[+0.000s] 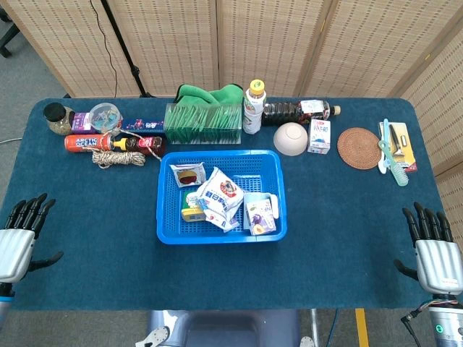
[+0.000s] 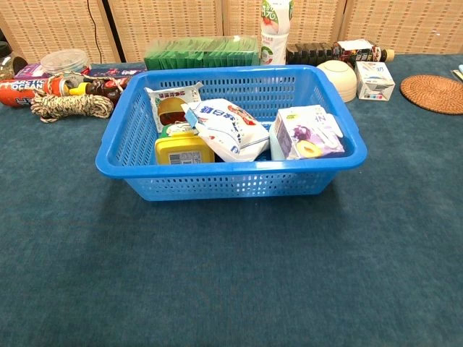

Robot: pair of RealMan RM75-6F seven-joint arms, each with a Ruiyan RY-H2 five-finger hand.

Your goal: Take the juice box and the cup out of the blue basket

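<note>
A: Still at the start: the blue basket [image 1: 168,217] sits mid-table with everything inside it. Which pieces matter?

B: The juice box [image 2: 307,133], purple with fruit printed on it, leans at the basket's right end. The cup [image 2: 183,147], pale blue with a handle, is under the juice box, next to the white snack bag [image 2: 226,129].

A: And the hands?

B: The left hand [image 1: 20,237] hovers at the table's near left edge, the right hand [image 1: 432,249] at the near right edge. Both hold nothing, fingers extended and slightly apart, well clear of the basket.

A: So the step in hand?

B: Likely the first reach. The right hand looks best placed for the juice box; it would need to come in over the rim from above and close on the carton's sides without dragging the bag.
</note>
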